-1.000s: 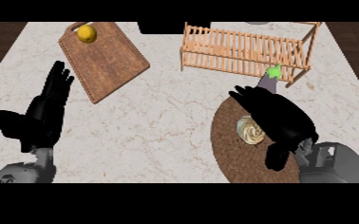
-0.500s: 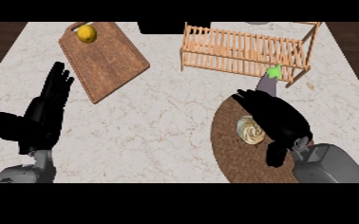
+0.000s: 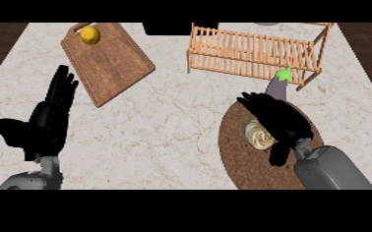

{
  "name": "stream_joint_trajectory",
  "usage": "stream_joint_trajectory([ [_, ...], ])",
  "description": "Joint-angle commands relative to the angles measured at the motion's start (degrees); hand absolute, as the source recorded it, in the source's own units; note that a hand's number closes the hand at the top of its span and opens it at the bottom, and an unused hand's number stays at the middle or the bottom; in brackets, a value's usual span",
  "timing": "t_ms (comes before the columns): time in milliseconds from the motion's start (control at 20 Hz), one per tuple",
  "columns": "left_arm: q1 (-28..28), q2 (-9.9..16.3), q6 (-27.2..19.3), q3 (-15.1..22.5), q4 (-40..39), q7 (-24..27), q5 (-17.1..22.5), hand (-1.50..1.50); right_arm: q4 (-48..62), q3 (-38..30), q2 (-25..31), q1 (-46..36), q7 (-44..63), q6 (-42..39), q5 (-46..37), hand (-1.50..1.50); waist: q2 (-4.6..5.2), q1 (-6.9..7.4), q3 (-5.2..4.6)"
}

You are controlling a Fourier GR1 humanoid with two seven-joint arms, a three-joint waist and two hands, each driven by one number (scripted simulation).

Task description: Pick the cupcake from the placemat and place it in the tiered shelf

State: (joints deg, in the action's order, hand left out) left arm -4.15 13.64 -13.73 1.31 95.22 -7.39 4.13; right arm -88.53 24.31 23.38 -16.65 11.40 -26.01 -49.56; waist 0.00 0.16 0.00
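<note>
Head view: pale marbled counter (image 3: 181,123), dark wood floor strips at the far corners. Right hand (image 3: 280,120), fingers spread and apart, held over the round brown placemat (image 3: 240,162); the cupcake (image 3: 259,135) lies on the placemat just left of its palm, whether touched cannot be told. Eggplant (image 3: 278,86) just beyond the fingertips. Wooden tiered shelf (image 3: 251,54) farther beyond. Left hand (image 3: 47,118), open, fingers up, at the left edge. Cutting board (image 3: 109,66) beyond it, bearing a lemon (image 3: 89,34).
</note>
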Motion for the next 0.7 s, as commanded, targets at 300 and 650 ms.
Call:
stream_joint_trajectory([
  [300,1.3,-1.3,2.5,-1.5,3.5,-2.1,-1.9,0.0,4.9,-2.7,-5.0,0.3,-3.2,-3.0,-5.0,-1.5,-0.04,0.0,0.0],
  [650,-2.2,-0.3,5.3,-5.6,-2.1,-0.1,0.2,0.0,8.9,0.9,-4.9,-0.9,-9.6,5.0,-13.0,1.5,0.02,-0.1,0.0],
])
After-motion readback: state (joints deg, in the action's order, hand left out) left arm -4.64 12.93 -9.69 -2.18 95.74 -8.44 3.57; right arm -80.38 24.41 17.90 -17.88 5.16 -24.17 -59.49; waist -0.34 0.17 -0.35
